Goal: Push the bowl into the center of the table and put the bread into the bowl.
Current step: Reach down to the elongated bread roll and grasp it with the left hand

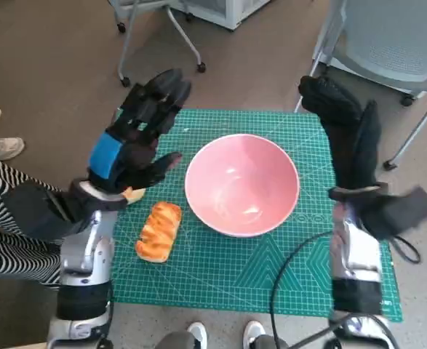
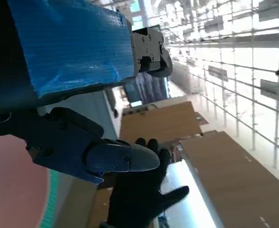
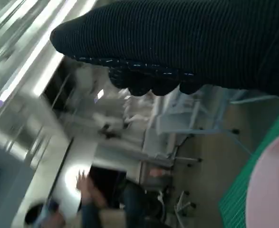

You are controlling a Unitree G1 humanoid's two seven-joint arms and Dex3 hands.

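Both forearms nearest camera, raised above tabletop [image 1: 220, 269]. Left hand [image 1: 137, 138] fingers spread, holding nothing; right hand [image 1: 348, 138] fingers extended, holding nothing. One pink bowl [image 1: 242, 184] near tabletop centre, push apparently done. One bread [image 1: 159, 230] beside bowl, below left hand. Next: left hand lowers, grasps bread, lifts into bowl.

A pink bowl [image 1: 242, 185] is being seen upright and empty near the table's middle; a golden bread roll [image 1: 158, 231] is lying just beside it, apart.
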